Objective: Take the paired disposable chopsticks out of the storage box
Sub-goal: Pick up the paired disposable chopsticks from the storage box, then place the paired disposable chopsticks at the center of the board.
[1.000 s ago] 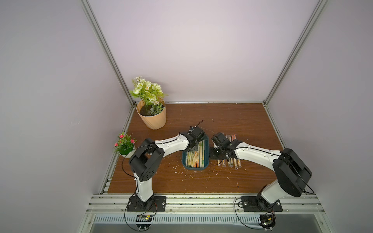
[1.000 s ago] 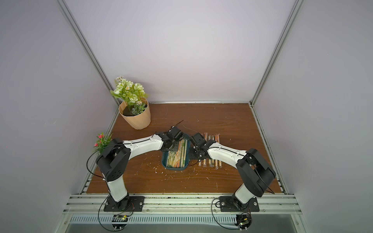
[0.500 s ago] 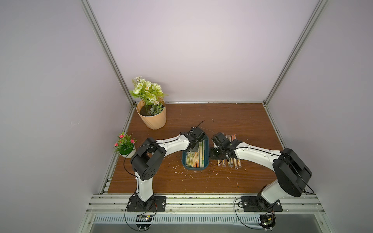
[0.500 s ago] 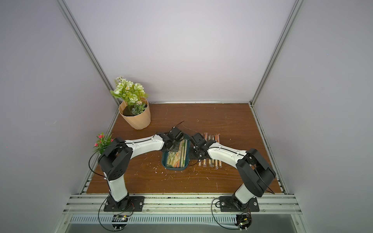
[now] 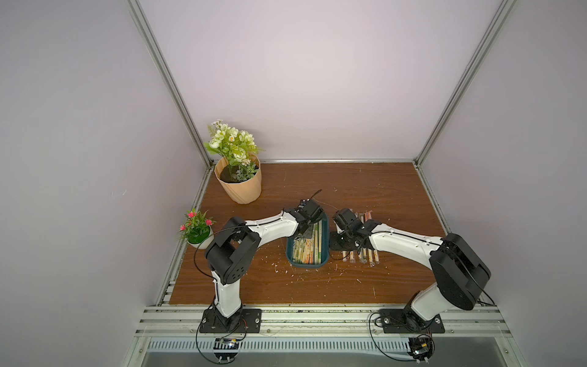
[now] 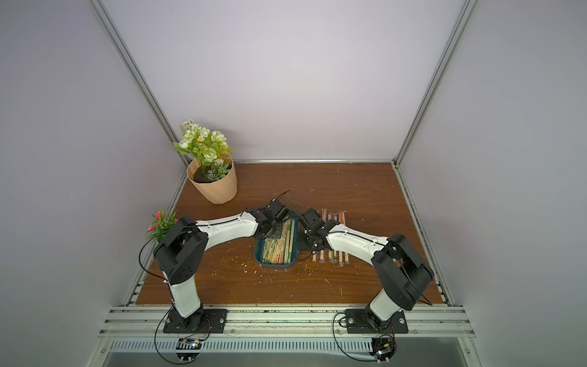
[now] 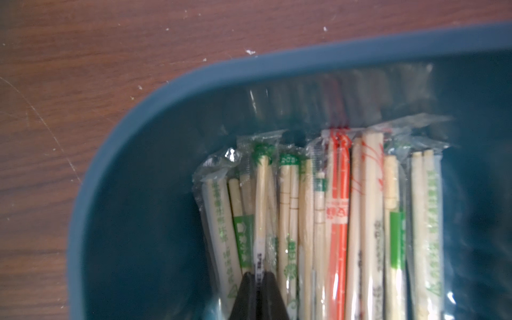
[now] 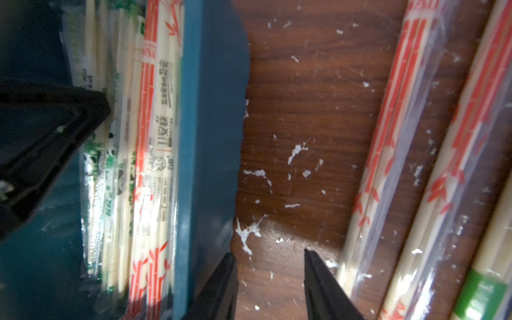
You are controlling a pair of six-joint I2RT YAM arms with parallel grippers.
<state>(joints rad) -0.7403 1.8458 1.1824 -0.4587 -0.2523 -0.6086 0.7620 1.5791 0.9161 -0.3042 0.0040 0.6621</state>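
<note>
Only the left wrist view shows us the left gripper (image 7: pixel 259 279) clamped on 1 glossy sleeved pair (image 7: pixel 260 199) inside the rounded teal box (image 7: pixel 138 221). Our right gripper (image 8: pixel 270 256) stands half open, empty, over the grainy wood table (image 8: pixel 318 110).

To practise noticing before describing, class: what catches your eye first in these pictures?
The teal storage box packed with sleeved chopsticks sits in the middle of the wooden table, the left gripper pinching one pair inside it. Beside it lies a row of pairs; the right gripper hangs open over the gap between.
</note>
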